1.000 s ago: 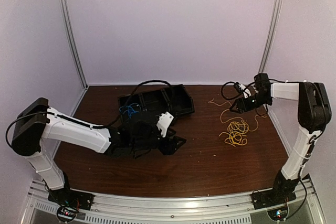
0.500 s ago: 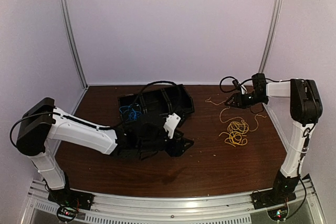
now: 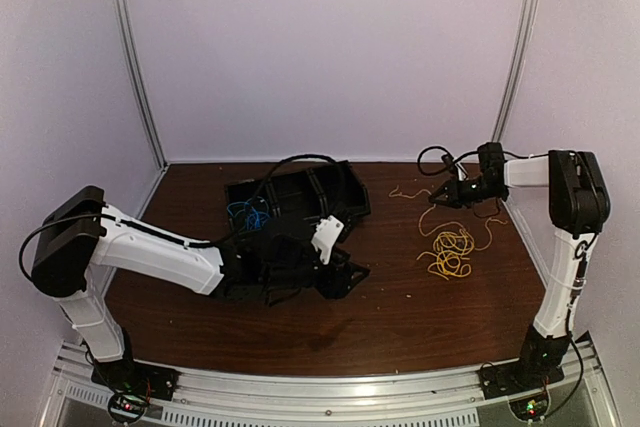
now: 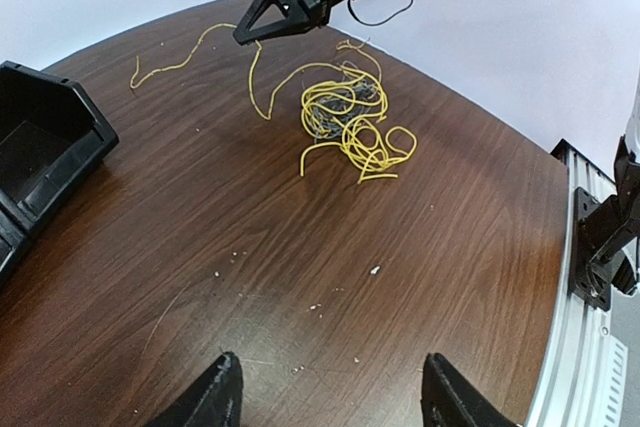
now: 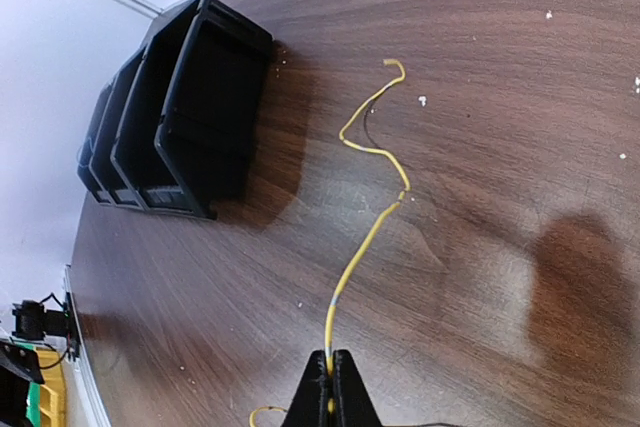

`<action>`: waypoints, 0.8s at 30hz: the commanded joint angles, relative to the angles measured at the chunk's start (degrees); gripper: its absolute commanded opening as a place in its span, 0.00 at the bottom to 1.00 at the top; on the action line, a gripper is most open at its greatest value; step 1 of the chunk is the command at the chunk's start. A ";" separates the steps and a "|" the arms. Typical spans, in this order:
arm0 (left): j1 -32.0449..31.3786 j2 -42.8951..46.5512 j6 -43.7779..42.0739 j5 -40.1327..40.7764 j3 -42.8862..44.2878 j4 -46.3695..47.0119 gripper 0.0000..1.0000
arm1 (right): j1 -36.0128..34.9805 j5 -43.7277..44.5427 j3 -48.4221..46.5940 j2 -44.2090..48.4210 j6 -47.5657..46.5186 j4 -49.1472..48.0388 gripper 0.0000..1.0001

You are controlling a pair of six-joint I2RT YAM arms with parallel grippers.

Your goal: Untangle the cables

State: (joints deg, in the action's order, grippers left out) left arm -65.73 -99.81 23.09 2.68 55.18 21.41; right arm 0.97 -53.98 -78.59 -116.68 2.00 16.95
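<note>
Change: right gripper (image 5: pixel 329 379) has just snapped its fingers together and now pinches one yellow strand (image 5: pixel 368 230) near the far right of the table (image 3: pixel 400 322); a second ago they were apart. The yellow bundle (image 3: pixel 450 252) lies just in front of it, well apart from the black bin (image 3: pixel 300 190). The left gripper (image 4: pixel 330 402) stays spread, empty, mid-table. Grip made, so pulling the strand clear looks next.

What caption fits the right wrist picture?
Right gripper pinches a yellow cable lying near black bins.
</note>
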 commanded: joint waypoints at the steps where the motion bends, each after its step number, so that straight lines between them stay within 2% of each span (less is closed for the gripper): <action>1: -0.27 -0.53 0.55 3.31 0.14 2.41 0.62 | -0.96 -3.46 -0.25 3.40 -2.20 -0.72 0.00; 7: -0.27 2.39 -2.25 7.38 -1.02 5.67 0.70 | -7.13 -6.21 1.75 15.82 -7.01 0.78 0.00; 14: -0.25 3.11 -5.59 13.04 -0.08 6.42 0.71 | -16.53 -5.11 -4.01 27.60 -8.64 2.41 0.00; 19: -0.27 4.75 -7.29 14.80 -0.27 10.09 0.72 | -22.68 -4.82 -10.78 29.80 -7.16 1.18 0.00; 24: -0.27 6.63 -6.71 17.44 -0.79 8.73 0.72 | -26.14 -4.78 -20.46 26.04 -6.26 0.07 0.00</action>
State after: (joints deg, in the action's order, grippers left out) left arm -65.73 -96.09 17.04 16.45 54.63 27.20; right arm -23.31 -58.70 -92.51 -87.79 -5.56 18.46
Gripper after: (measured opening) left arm 0.723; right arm 0.008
